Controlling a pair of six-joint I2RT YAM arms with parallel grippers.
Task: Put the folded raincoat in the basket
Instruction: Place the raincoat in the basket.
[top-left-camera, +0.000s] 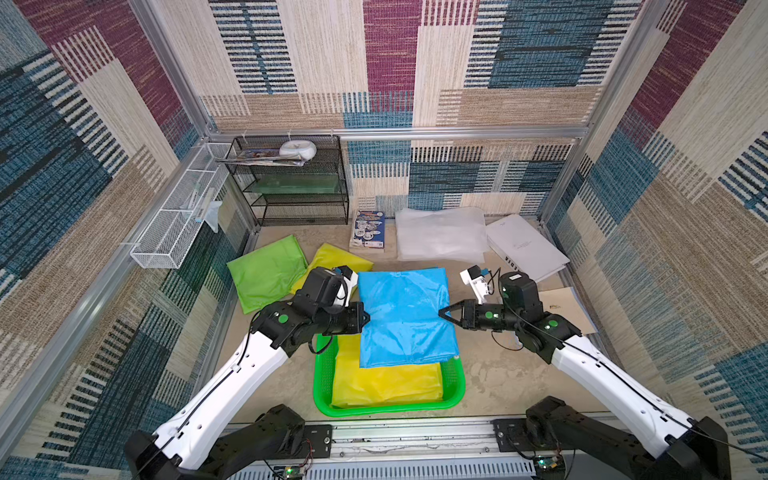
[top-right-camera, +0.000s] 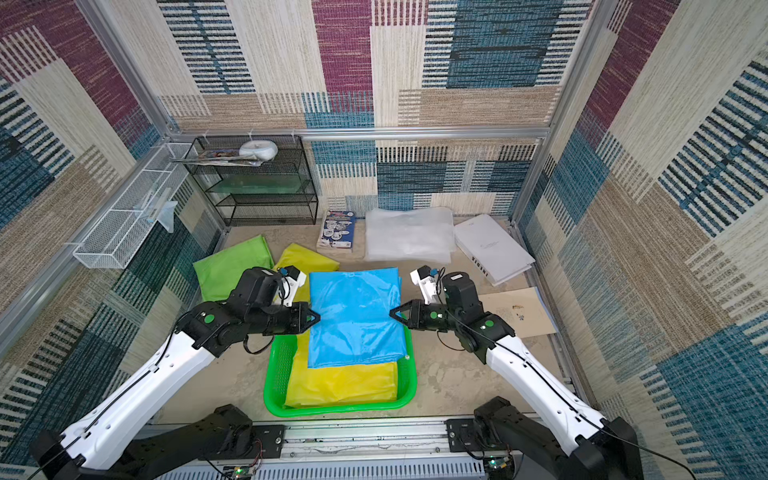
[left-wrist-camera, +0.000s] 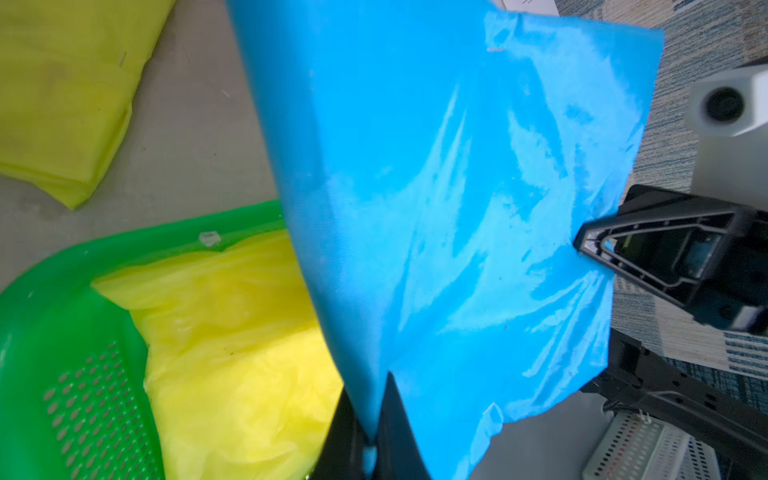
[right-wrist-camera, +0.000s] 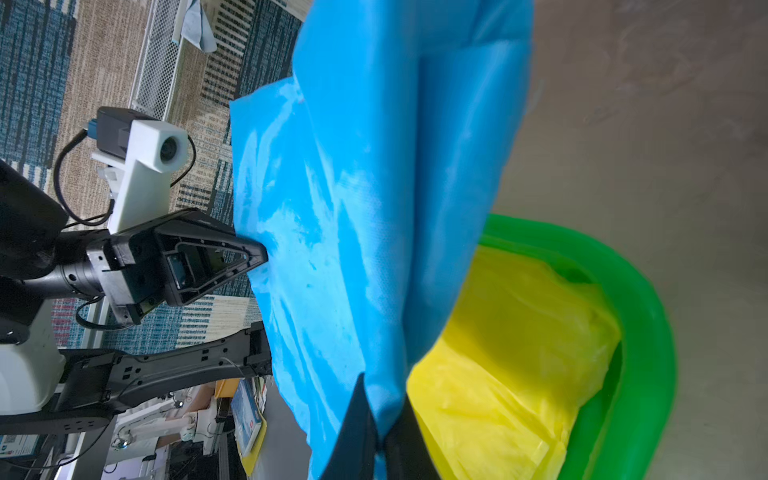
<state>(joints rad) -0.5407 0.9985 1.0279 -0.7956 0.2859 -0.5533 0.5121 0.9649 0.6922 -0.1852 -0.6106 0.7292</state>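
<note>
- Left wrist view shows the perforated floor of the basket (left-wrist-camera: 50, 282); right wrist view hides it.
- Reaching inward from either side, left tool (top-left-camera: 365, 318) and right tool (top-left-camera: 441, 312) pinch opposite edges of the blue raincoat (top-left-camera: 405, 316) above the basket.

Robot test cell: aluminium frame (top-left-camera: 395, 134), carpeted walls (top-left-camera: 390, 54)
</note>
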